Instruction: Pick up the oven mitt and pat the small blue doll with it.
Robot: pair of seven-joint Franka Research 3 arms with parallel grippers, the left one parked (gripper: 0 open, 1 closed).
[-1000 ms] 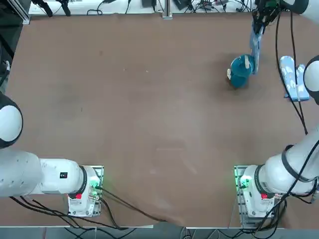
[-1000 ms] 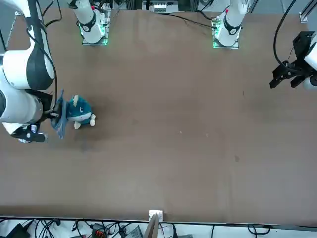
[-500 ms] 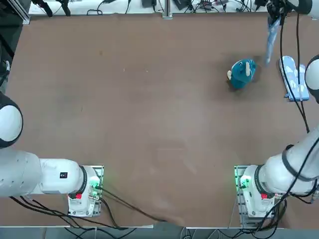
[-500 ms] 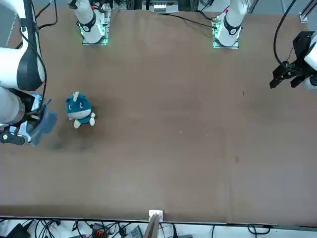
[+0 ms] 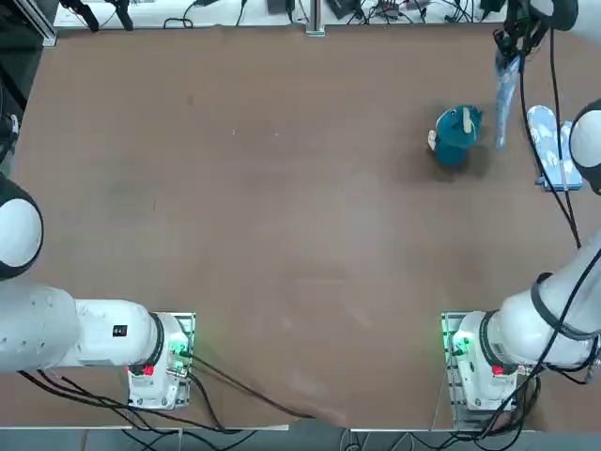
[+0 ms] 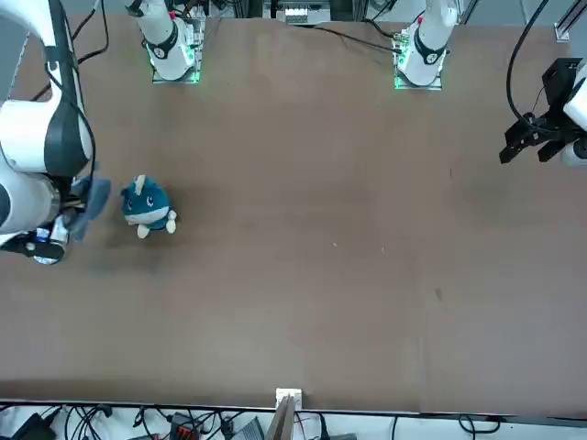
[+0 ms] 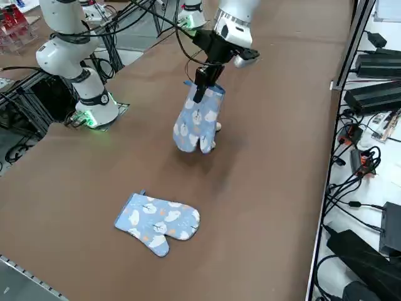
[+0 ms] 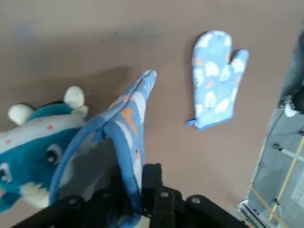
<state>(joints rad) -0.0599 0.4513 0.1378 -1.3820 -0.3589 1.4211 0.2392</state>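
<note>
The small blue doll (image 5: 456, 134) stands on the brown table (image 5: 282, 207) at the far right, its cream-yellow bits showing in the wrist view (image 8: 33, 142). My right gripper (image 7: 202, 84) is shut on the cuff of a blue patterned oven mitt (image 7: 197, 122), which hangs down in the air. The mitt (image 5: 504, 103) hangs just to the doll's outer side, a small gap between them; the front view shows the same, mitt (image 6: 87, 200) beside doll (image 6: 147, 205). In the right side view the mitt hides nearly the whole doll.
A second matching oven mitt (image 5: 552, 147) lies flat on the table near its right edge, also plain in the right side view (image 7: 156, 221). Cables and black boxes (image 7: 376, 94) lie beyond the far table edge.
A second ago the mitt was against the doll. It then moved sideways away from the doll, and now it hangs a little apart from it. The doll stayed put.
</note>
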